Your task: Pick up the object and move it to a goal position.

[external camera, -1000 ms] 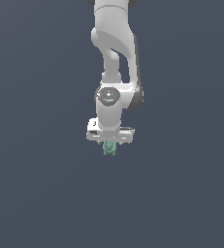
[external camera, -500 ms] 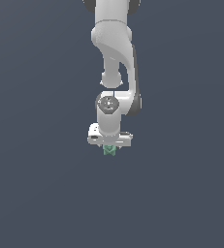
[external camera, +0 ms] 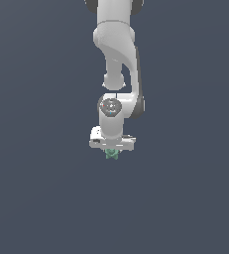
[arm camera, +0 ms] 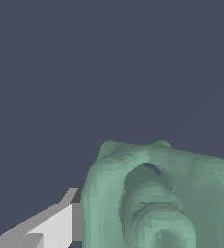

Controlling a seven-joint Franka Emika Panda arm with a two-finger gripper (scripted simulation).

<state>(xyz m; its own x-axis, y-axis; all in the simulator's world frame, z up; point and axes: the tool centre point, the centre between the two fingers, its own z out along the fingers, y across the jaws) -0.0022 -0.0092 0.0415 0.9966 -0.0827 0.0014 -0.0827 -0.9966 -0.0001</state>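
One small teal-green object [external camera: 111, 154] is being held directly beneath the white gripper [external camera: 111, 150], pinched between fingers that are closed on it from either side. The grip appears to be kept tight and centred so that the piece can be carried without slipping toward a goal that is not marked in either view. In the wrist view, the object [arm camera: 162, 198] is being shown pressed against one grey-white finger [arm camera: 50, 225], its surface lumpy and pale, with a rounded hollow and ridged folds. Around it, only a plain dark blue-grey background [external camera: 36, 198] is being shown, and no contact with any surface can be told.
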